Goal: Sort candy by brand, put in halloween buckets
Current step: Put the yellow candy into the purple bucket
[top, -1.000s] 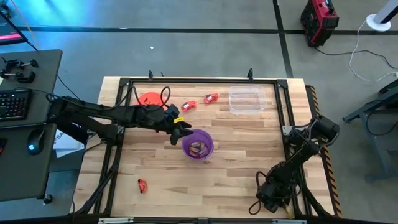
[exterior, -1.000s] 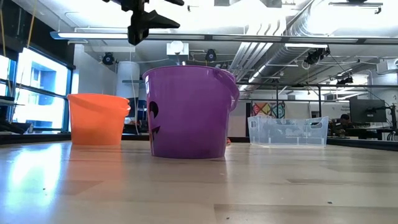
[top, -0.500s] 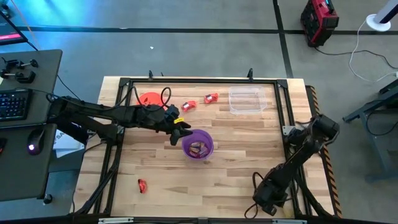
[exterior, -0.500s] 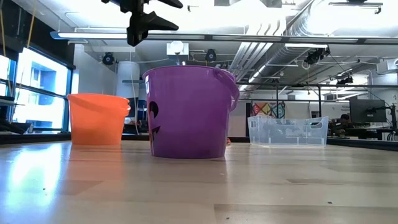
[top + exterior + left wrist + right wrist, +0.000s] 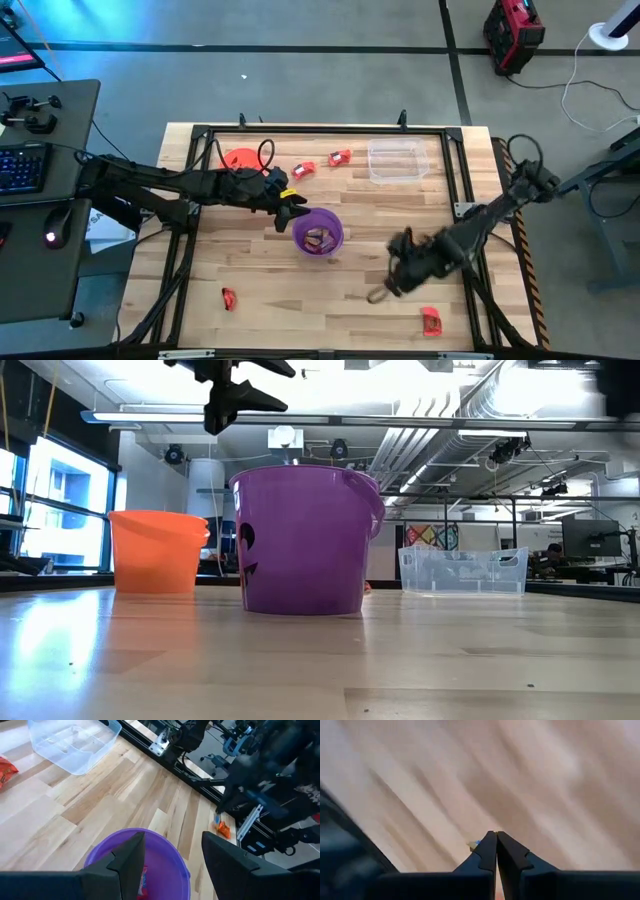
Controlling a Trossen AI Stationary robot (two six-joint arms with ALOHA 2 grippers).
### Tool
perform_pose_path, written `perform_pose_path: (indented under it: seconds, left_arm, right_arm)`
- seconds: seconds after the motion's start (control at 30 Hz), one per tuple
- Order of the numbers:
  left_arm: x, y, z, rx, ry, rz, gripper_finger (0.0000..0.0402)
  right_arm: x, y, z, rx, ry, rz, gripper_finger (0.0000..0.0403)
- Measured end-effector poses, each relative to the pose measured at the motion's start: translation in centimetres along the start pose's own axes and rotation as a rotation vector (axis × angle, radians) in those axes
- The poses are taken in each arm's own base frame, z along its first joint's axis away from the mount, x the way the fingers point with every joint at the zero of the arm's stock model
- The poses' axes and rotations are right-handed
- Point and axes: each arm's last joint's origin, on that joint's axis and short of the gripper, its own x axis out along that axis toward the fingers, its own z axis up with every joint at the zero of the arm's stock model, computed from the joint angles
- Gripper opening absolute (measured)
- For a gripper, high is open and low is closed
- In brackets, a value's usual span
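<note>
Two red candies (image 5: 321, 166) beside orange bucket (image 5: 240, 160)

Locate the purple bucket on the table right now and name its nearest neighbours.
In the high view the purple bucket stands near the table's middle, directly under the left gripper; the orange bucket sits behind it, toward the left.

Table (image 5: 380, 215): pale wood planks, smooth. Purple bucket (image 5: 300, 540): glossy plastic. Orange bucket (image 5: 155, 550): plastic. Tub (image 5: 462, 570): clear plastic. Candy (image 5: 432, 321): seemingly shiny wrapper.

No readable text, labels or brands.
</note>
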Motion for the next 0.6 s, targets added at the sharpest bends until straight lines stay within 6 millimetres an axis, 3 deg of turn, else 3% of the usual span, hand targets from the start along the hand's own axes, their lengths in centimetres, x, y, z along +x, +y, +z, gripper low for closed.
perform_pose_path:
  seconds: [0.17, 0.33, 0.43, 0.6]
  left_arm:
    - [0.0, 0.0, 0.0, -0.013, -0.001, 0.001, 0.0184]
    - [0.0, 0.0, 0.0, -0.05, -0.004, -0.001, 0.0184]
    - [0.0, 0.0, 0.0, -0.079, -0.003, -0.004, 0.0184]
    - [0.0, 0.0, 0.0, -0.107, -0.003, -0.004, 0.0184]
  right_arm:
    - [-1.1, 1.5, 6.2, -0.08, -0.377, 0.257, 0.0]
    - [-0.9, 2.9, 11.5, -0.238, -0.626, 0.409, 0.0]
    - [-0.1, 2.6, 13.3, -0.256, -0.677, 0.383, 0.0]
    - [1.7, 1.9, 14.1, -0.317, -0.62, 0.298, 0.0001]
